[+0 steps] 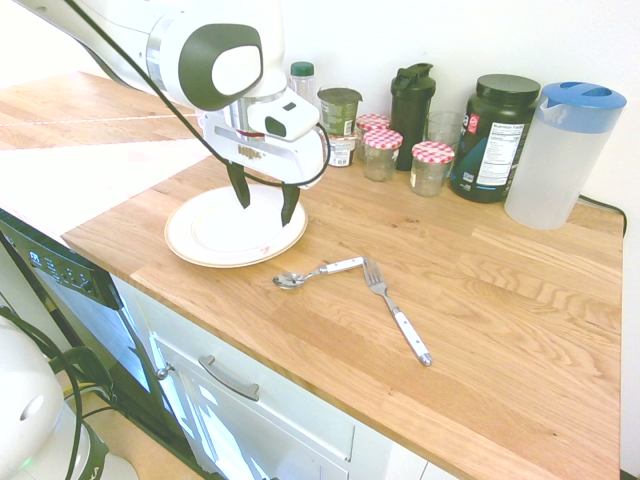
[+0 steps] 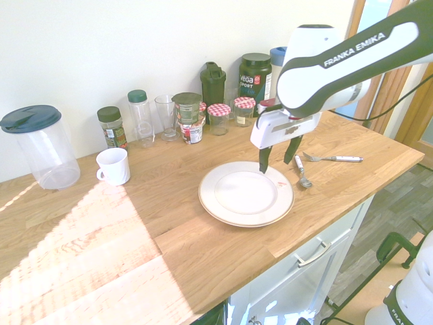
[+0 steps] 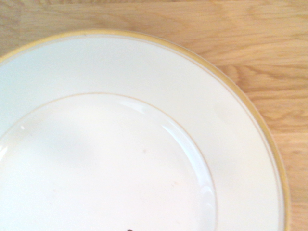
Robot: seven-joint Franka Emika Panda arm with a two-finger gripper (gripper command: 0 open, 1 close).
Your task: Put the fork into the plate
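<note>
Wooden kitchen counter [image 1: 480, 290] stretches out before us, jars and a pitcher lined along the wall. We judge the task barely begun — the fork [image 1: 396, 311] lies flat on the wood beside the spoon [image 1: 316, 272], well apart from the plate [image 1: 205, 252], which holds nothing. Our gripper [image 1: 264, 204] hangs over the plate's fork-side rim with its jaws spread and empty. What remains is everything that matters: reach the fork, take it by the handle, carry it across — and set it down.

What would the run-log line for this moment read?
gripper: open, empty, above plate | fork: on counter beside spoon, untouched | plate: empty | step: fork pickup pending
</note>
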